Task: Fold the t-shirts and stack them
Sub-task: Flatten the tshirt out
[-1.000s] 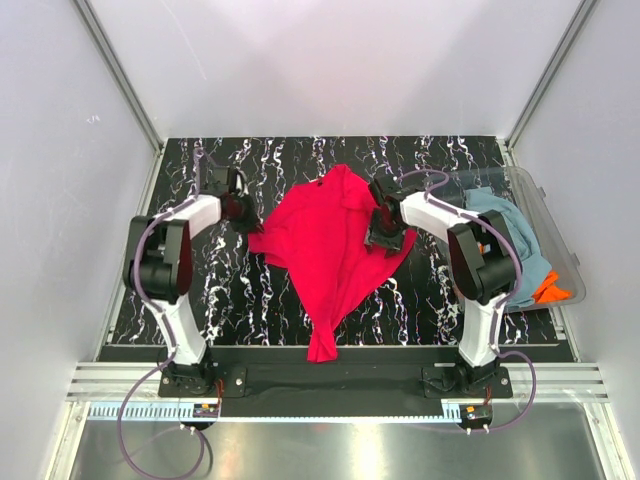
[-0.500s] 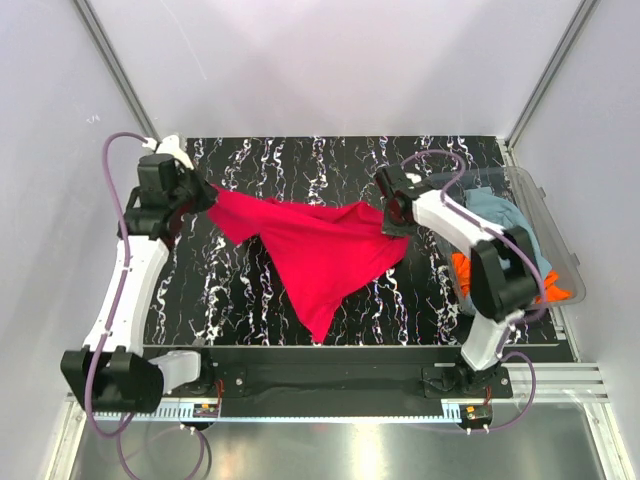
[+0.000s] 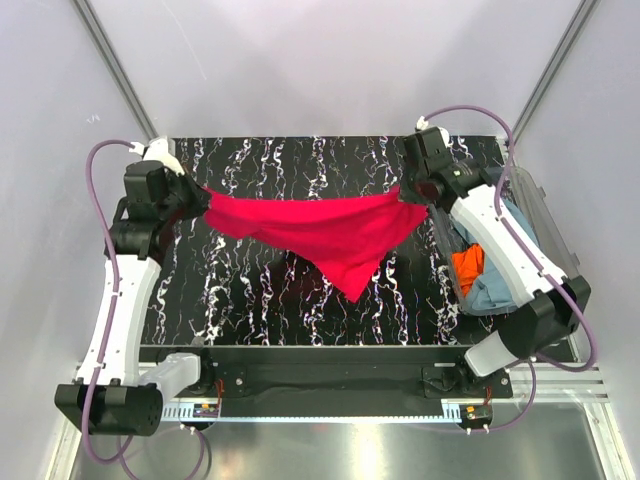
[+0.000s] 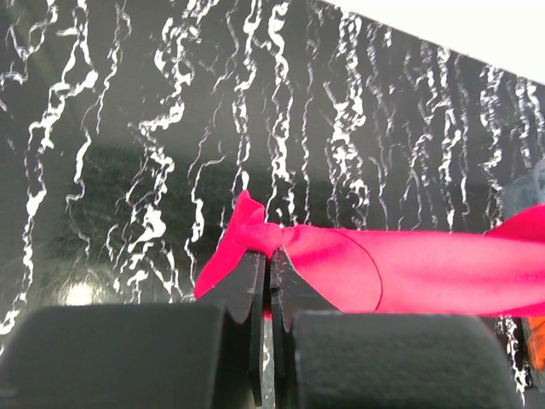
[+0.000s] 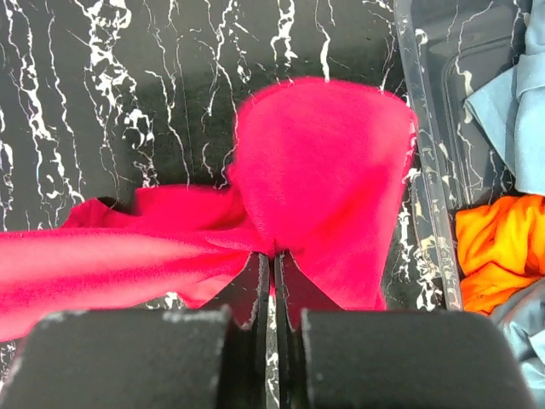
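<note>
While my left gripper (image 4: 269,260) and right gripper (image 5: 273,256) each pinch shut on a corner of the red t-shirt (image 3: 320,225), I hold it stretched between them, presumably to lay it flat, above the black marbled table (image 3: 260,290), with the orange t-shirt (image 5: 502,247) and grey-blue t-shirt (image 5: 519,102) waiting in the clear tub (image 5: 426,170) just beside the right gripper, white walls (image 3: 320,70) around.

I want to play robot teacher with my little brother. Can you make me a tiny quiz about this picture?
1. True or false: the red t-shirt lies folded flat on the table.
2. Where is the orange shirt? A) in the clear tub B) on the table C) under the red t-shirt.
3. Fill in: the left gripper and right gripper are both ___ on the red t-shirt.
Key: 1 false, it hangs stretched between the grippers. 2 A. 3 shut.
</note>
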### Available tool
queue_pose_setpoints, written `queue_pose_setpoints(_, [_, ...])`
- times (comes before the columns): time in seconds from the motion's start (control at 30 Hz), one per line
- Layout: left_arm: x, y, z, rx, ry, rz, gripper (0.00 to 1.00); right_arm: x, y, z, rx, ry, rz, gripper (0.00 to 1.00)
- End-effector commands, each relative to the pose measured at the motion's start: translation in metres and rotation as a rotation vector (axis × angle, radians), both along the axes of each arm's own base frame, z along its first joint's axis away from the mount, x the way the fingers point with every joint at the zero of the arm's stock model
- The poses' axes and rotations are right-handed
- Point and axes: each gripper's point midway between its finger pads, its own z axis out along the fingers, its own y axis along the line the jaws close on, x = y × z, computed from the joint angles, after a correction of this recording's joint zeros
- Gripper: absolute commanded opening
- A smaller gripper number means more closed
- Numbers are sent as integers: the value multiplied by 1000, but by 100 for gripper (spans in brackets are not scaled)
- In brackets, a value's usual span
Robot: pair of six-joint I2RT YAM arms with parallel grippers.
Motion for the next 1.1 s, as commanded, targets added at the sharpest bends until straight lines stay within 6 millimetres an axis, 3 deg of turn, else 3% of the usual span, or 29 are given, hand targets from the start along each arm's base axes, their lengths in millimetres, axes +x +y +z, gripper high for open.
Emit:
queue_pose_setpoints(0.0, [5,8,24,18,-46,39,0,-9,-5,12,-29,45,8,0])
queue_pose_setpoints(0.03, [7,6,31,11,-57,28,0,-16,-16,26,-50,0,-9,0])
queue_pose_setpoints(0.07, [12,4,46,-3,-83,24,0,-20,-25,24,-74,-17,-26,0])
queue_pose_setpoints(0.1, [15,1,57,-16,-104,17,0,-26,-38,39,-106,-79,-32,0])
queue_pose_setpoints(0.17, [24,-8,76,-50,-143,-22,0,-29,-43,48,-115,-111,-22,0])
queue_pose_setpoints(0.2, [25,-13,105,-81,-203,-36,0,-32,-43,56,-106,-124,-14,0])
queue_pose_setpoints(0.3, [26,-38,150,-178,-318,-153,0,-48,-45,83,-45,-160,-24,0])
queue_pose_setpoints(0.33, [20,-51,173,-212,-398,-232,0,-55,-47,89,-26,-167,-33,0])
queue_pose_setpoints(0.4, [8,-66,192,-280,-455,-314,0,-79,-57,106,10,-195,-51,0])
queue_pose_setpoints(0.43, [-8,-76,205,-292,-521,-400,0,-89,-60,111,27,-207,-53,0])
queue_pose_setpoints(0.53, [-39,-86,215,-288,-588,-485,0,-129,-74,126,97,-278,-63,0])
queue_pose_setpoints(0.63, [-58,-94,216,-261,-626,-536,0,-154,-82,126,146,-297,-76,0])
queue_pose_setpoints(0.73, [-41,-89,194,-282,-545,-461,0,-143,-72,106,142,-230,-67,0])
queue_pose_setpoints(0.83, [-16,-65,158,-219,-431,-297,0,-105,-54,100,118,-199,-52,0])
queue_pose_setpoints(0.87, [-11,-58,150,-172,-421,-275,0,-82,-45,89,92,-165,-53,0])
queue_pose_setpoints(0.97, [8,-41,101,-88,-296,-187,0,-42,-32,80,33,-140,-36,0])
queue_pose_setpoints(1.0, [12,-38,80,-81,-249,-169,0,-19,-23,53,-17,-63,-21,0])
queue_pose_setpoints(1.07, [22,-30,50,-72,-177,-121,0,11,-16,41,-36,-39,-13,0])
